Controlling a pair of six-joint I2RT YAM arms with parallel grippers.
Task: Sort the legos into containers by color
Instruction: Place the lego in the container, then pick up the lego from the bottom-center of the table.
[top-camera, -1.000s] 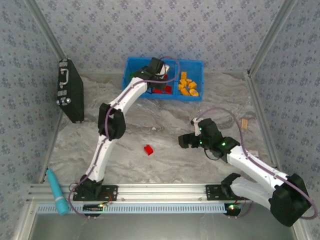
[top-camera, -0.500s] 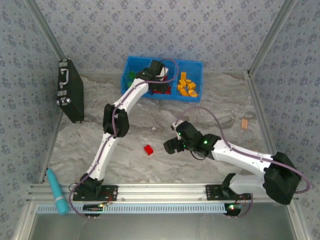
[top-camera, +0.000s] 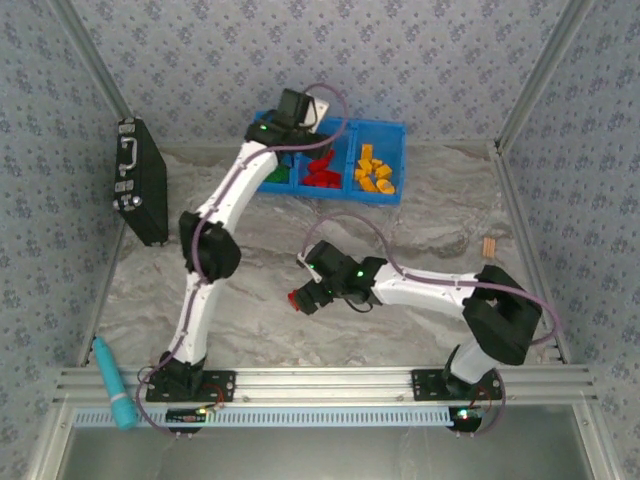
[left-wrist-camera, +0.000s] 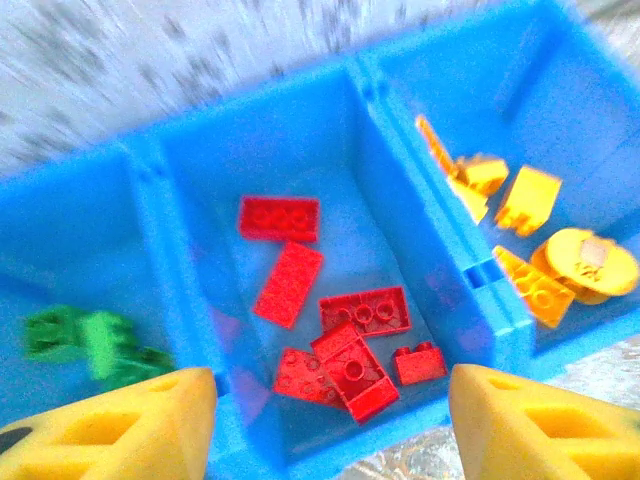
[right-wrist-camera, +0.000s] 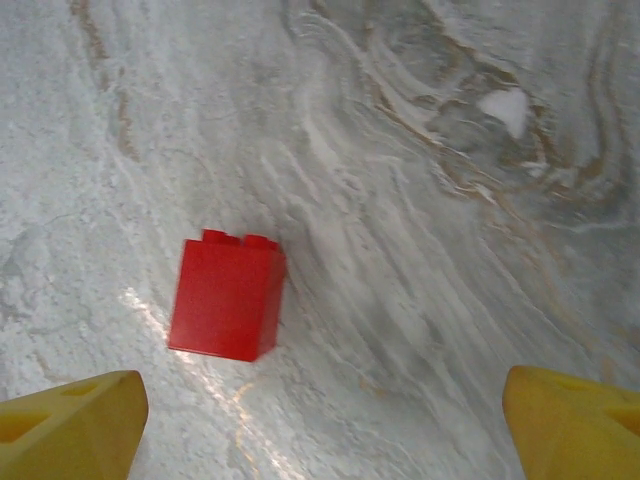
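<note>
Light was bright and even, shadows soft. The left wrist view of the bright blue plastic bin (left-wrist-camera: 310, 140) was motion-blurred; glare streaked the grey marbled tabletop (right-wrist-camera: 420, 300).

Overhead camera: high above the near edge of the table (top-camera: 440, 230), looking down on all of it, blue bin (top-camera: 395, 128) at the far edge. Left wrist camera: close above that bin, looking into it — shared with overhead. Right wrist camera: well short of the bin, close over a red brick (right-wrist-camera: 225, 298) on the table.

Red lego (right-wrist-camera: 227, 296) on marbled table (right-wrist-camera: 450, 180), untouched, ahead of right tool (right-wrist-camera: 320, 435), yellow fingers (right-wrist-camera: 70, 420) wide apart
</note>
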